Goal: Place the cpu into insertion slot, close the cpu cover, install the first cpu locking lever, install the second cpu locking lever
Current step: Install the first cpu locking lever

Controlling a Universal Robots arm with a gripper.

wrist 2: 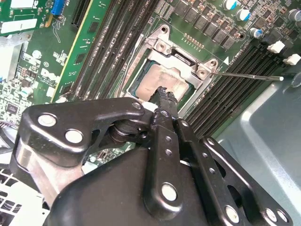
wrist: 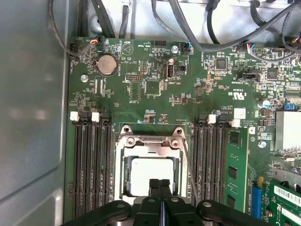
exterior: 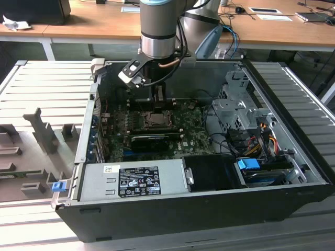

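The gripper (exterior: 158, 102) hangs straight down from the arm into the open computer case (exterior: 209, 209), in the upper centre of the exterior view. In both wrist views its two black fingers (wrist: 154, 188) are pressed together with no gap, and nothing is clamped between them. The joined tips (wrist 2: 163, 92) stand over the pale face of the chip (wrist: 150, 172). It cannot be told whether the tips touch the chip.

The chip lies flat in the socket (wrist: 126, 181), which is set in the green circuit board (wrist: 155, 103) between two banks of long black memory slots (wrist: 91, 160). In the exterior view the socket sits at the centre of the frame, directly beneath the gripper. The silvery cover (wrist: 120, 165) lies down over the socket, and the chip shows through its window.

One thin metal lever (wrist 2: 244, 74) runs along the side of the cover and, in the second wrist view, sticks out past the frame over the memory slots.

The grey power supply box (exterior: 133, 180) lies in the lower part of the exterior view, well apart from the gripper.
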